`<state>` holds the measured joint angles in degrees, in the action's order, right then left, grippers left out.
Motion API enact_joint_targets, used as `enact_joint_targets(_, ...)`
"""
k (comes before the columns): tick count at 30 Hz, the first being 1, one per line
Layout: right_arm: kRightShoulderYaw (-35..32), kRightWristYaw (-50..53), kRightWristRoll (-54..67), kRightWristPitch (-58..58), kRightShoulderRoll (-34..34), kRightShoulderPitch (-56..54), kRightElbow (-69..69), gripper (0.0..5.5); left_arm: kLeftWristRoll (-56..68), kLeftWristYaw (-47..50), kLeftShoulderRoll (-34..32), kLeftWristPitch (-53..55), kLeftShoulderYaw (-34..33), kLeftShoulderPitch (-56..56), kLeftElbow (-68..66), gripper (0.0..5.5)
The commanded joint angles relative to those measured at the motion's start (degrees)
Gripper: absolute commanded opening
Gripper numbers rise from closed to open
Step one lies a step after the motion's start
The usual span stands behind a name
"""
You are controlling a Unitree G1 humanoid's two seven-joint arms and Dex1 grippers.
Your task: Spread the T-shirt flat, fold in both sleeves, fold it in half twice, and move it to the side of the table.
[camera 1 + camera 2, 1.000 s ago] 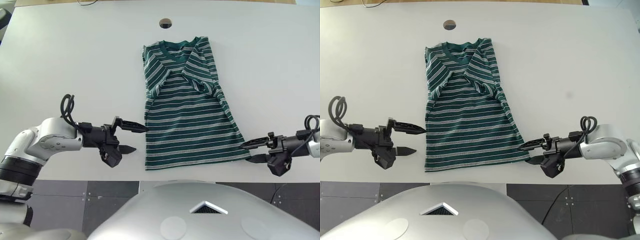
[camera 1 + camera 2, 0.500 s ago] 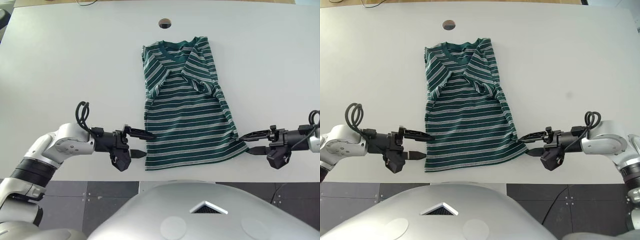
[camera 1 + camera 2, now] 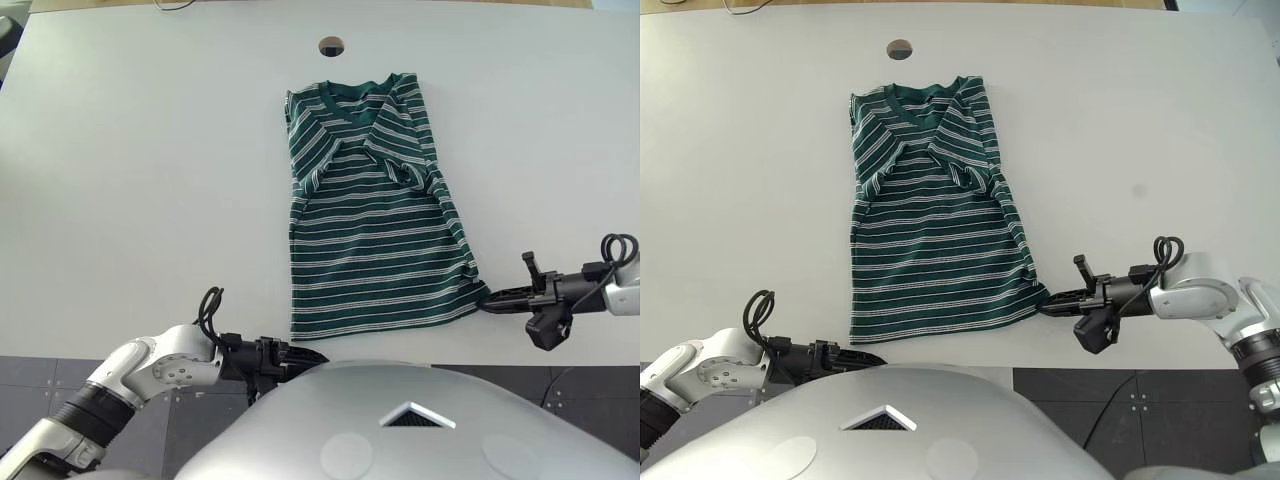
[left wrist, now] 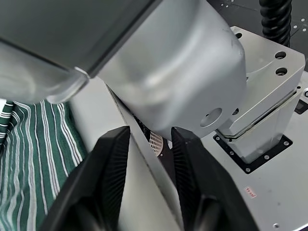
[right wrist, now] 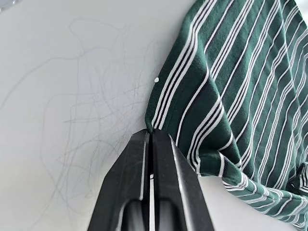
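— Where is the T-shirt to be found?

— The T-shirt [image 3: 375, 215] is laid on the white worktop [image 3: 150, 180], collar away from the robot and hem along the near edge. Both sleeves are already turned in over the chest.

— And how are the fingers set?

— The fingers of the right gripper [image 5: 153, 137] are clenched on the hem's right corner, with only the very edge of the fabric caught. The left gripper [image 4: 148, 139] is held low at the worktop's near edge, close to the hem's left corner. Its fingers are parted, with nothing between them.

— What could go wrong from here?

— The thin pinch on the right might be lost once the hem is lifted. If the left corner were missed, or the worktop's edge struck, the hem would be raised by one corner only. The shirt would then likely be skewed and the tucked sleeves dragged loose.
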<state>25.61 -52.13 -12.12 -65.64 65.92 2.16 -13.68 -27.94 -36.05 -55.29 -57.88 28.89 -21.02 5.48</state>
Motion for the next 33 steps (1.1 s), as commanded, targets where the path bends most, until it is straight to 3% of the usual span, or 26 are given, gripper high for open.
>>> enact_joint_targets(1,2.34,-1.64,-3.64,2.40,-0.18,1.97,-1.05,0.10,-6.21,-1.09,0.13,5.16,-1.60,2.15,-1.69,1.01)
enact_joint_targets(5,2.30,-1.14,-4.36,1.98,-0.30,1.83,-2.22,0.10,3.68,-3.05,-1.06,6.28,-2.17,5.47,0.57,0.97)
enact_joint_targets(8,2.26,-0.49,-5.21,1.34,-0.57,1.16,-4.10,0.10,20.65,-6.82,-3.35,15.14,-3.28,5.09,11.27,0.97)
enact_joint_targets(11,2.47,0.04,-5.81,0.97,-0.90,0.51,-5.27,0.10,27.26,-9.04,-5.39,20.36,-5.46,4.30,17.19,0.97)
enact_joint_targets(15,2.76,0.93,-6.75,0.94,-1.60,-0.20,-6.44,0.10,24.01,-9.40,-5.62,18.66,-8.00,3.55,14.08,0.97)
enact_joint_targets(21,3.33,1.59,-7.66,0.90,-2.20,-0.98,-7.04,0.10,13.84,-7.56,-5.98,10.43,-9.35,2.25,3.46,1.98)
enact_joint_targets(33,4.17,2.21,-7.62,0.82,-1.89,-0.69,-7.59,0.10,6.87,-7.63,-7.62,6.38,-11.51,6.35,0.94,2.07)
